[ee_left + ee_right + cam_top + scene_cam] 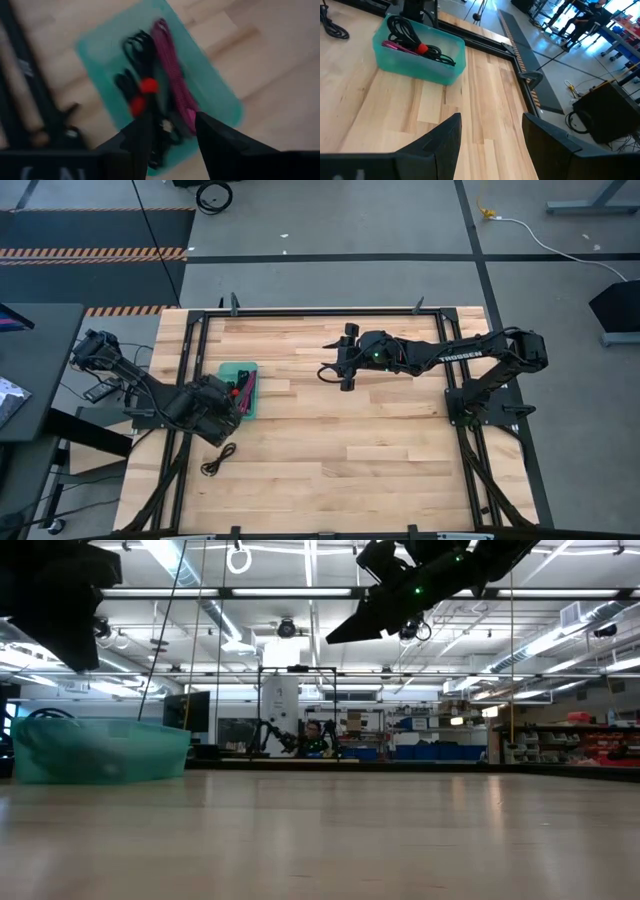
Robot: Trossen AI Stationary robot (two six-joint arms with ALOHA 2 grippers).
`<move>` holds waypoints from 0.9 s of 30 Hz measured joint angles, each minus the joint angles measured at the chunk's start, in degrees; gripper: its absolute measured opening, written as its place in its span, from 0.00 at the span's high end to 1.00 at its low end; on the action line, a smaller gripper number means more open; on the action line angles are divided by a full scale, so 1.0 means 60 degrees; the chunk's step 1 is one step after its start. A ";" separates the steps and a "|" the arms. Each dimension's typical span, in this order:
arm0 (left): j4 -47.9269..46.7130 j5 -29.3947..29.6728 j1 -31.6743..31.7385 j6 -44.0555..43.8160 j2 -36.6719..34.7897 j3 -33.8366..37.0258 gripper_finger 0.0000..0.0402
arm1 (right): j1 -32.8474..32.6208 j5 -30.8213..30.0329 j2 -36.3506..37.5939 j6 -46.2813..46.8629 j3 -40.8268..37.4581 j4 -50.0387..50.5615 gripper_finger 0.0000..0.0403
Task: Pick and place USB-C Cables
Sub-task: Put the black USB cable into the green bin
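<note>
A teal tray (238, 370) (100, 750) (420, 60) sits on the wooden table near its left side. In it lie black USB-C cables with red ties (137, 82) (412, 37) and a magenta cable (172, 75) (395, 46). One more black cable (218, 458) (332, 25) lies loose on the table, nearer than the tray. My left gripper (232, 402) (172, 120) hangs open just above the tray's near end and holds nothing. My right gripper (335, 368) (491, 120) (345, 635) is open and empty, high above the table's middle.
Black frame rails (300, 313) run along the table's edges. Bare wood lies between the tray and my right gripper. A white cord with a yellow plug (487, 213) lies on the floor beyond the table. A person (315, 735) stands far off in the room.
</note>
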State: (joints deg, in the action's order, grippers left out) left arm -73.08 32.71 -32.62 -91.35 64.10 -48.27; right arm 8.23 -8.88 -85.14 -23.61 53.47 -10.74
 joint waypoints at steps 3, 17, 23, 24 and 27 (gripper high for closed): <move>0.0813 -0.1309 0.0000 0.0030 0.0000 -0.0017 0.62 | 0.0000 0.0003 0.0000 0.0010 0.0000 0.0015 0.47; 0.2312 -0.5174 -0.0936 0.1024 0.0726 -0.0328 0.62 | -0.0160 0.0022 0.0000 0.0505 0.0000 0.0386 0.47; 0.2304 -0.5988 -0.1500 0.1052 0.1853 -0.0328 0.62 | -0.0161 0.0015 0.0004 0.0432 0.0000 0.0462 0.47; 0.2336 -0.6046 -0.1588 0.1049 0.2028 -0.0328 0.62 | -0.0160 0.0015 0.0000 0.0432 0.0000 0.0466 0.47; 0.2455 -0.6101 -0.1804 0.1045 0.2441 -0.0328 0.62 | -0.0160 0.0015 0.0001 0.0420 0.0000 0.0462 0.47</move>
State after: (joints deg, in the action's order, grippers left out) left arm -58.35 -3.90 -43.44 -85.08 78.74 -50.24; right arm 7.27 -8.80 -85.14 -21.09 53.47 -7.97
